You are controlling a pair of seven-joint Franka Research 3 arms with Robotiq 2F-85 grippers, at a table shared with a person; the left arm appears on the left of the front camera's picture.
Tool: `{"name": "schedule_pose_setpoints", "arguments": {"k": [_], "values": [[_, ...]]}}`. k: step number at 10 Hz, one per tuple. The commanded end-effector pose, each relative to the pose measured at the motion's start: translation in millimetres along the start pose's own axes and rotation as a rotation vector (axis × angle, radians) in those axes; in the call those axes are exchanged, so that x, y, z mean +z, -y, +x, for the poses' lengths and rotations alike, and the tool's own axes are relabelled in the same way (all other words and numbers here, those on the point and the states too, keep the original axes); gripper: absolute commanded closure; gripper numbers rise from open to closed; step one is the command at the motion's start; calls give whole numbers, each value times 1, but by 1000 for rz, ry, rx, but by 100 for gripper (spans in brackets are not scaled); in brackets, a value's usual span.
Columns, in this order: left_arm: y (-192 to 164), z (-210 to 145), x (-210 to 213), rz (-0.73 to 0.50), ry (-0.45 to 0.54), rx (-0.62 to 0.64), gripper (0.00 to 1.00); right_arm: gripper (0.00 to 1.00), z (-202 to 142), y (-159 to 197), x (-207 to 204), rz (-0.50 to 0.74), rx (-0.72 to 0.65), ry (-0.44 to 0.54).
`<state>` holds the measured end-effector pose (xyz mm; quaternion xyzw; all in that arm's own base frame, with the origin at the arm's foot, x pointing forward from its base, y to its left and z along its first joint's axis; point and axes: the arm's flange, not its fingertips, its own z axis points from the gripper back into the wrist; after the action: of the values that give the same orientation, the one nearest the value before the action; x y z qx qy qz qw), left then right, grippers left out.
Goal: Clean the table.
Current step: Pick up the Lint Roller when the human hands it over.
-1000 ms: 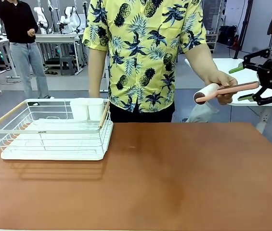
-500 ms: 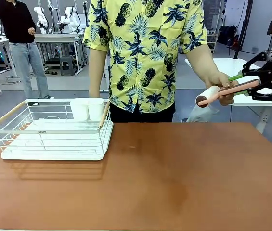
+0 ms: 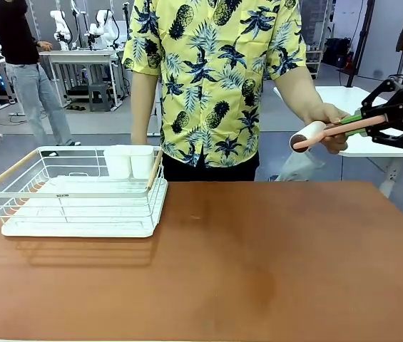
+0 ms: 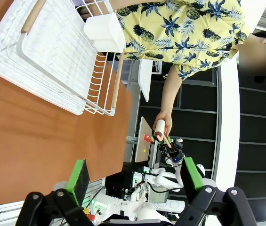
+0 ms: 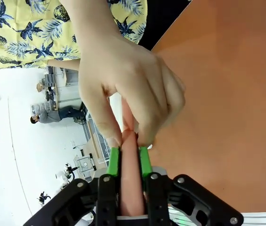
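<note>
Front view: the table (image 3: 258, 263) spreads below and left of the right claw (image 3: 358, 125), with the dish rack (image 3: 80, 192) far to its left. Spread a second ago, this claw now pinches the lint roller (image 3: 307, 135) by its handle. Rolling can likely start once the person's hand (image 3: 333, 117), beside the fingertips, lets go. The left claw (image 4: 136, 174) stands spread.

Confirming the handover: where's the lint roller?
Front view, upper right: the lint roller, its handle clamped in the right gripper, with the person's hand also holding it.
</note>
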<state>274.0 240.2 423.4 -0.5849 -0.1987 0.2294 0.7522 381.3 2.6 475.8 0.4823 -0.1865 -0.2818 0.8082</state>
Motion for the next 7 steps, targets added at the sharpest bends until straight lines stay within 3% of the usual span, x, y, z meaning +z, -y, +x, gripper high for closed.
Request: {"name": "schedule_pose_setpoints", "arguments": {"k": [1, 3, 7], "values": [[-1, -3, 3, -8, -10, -13, 0, 98, -21, 17, 2, 30, 20, 6], [-1, -3, 3, -8, -10, -13, 0, 97, 0, 0, 0, 0, 2, 0], [-1, -3, 3, -8, -10, -13, 0, 97, 0, 0, 0, 0, 2, 0]]}}
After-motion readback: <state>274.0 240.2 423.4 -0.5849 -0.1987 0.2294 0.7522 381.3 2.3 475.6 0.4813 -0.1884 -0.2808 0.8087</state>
